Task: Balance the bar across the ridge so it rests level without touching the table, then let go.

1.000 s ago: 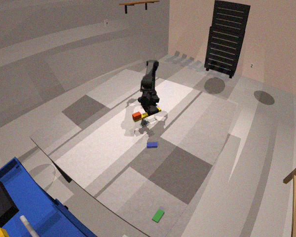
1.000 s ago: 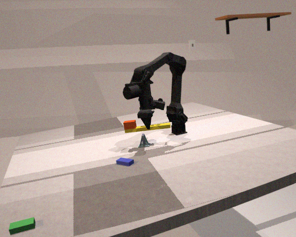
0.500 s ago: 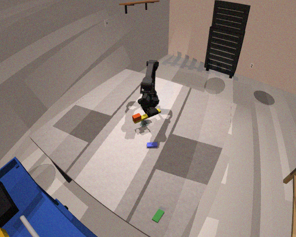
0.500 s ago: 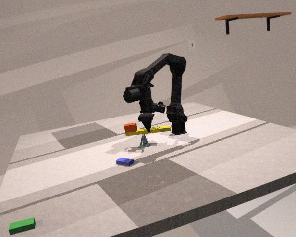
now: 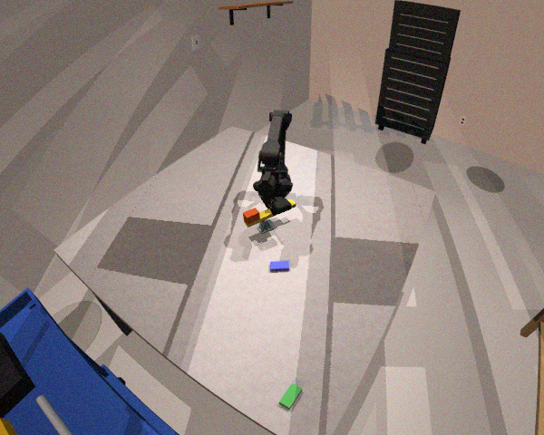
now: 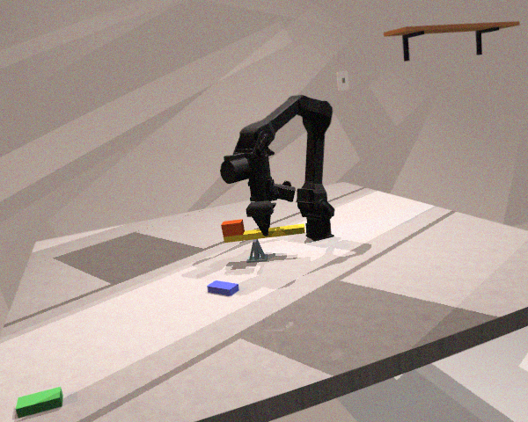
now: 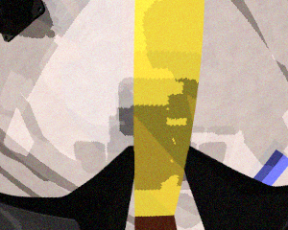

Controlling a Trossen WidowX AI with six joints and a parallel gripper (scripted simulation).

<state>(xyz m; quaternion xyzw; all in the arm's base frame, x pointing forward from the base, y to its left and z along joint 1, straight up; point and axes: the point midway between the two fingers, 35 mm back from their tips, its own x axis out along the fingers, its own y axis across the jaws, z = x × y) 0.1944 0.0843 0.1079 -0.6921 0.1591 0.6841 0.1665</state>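
The yellow bar (image 5: 265,214) (image 6: 288,229) (image 7: 168,67) is held off the table, roughly level as far as the views show. An orange-red block (image 5: 251,215) (image 6: 232,227) sits on one end of it; its dark red side shows at the bottom of the wrist view (image 7: 156,223). My gripper (image 5: 276,211) (image 6: 265,232) (image 7: 158,151) is shut on the bar between the block and the bar's far end. The small grey-green ridge (image 5: 265,227) (image 6: 256,251) stands on the table under the bar, its top very close to the underside. Whether they touch cannot be told. The bar hides the ridge in the wrist view.
A blue block (image 5: 279,265) (image 6: 222,287) (image 7: 274,168) lies on the table (image 5: 248,318) (image 6: 132,336) near the ridge, on the side away from the arm's base. A green block (image 5: 290,396) (image 6: 39,402) lies much farther out.
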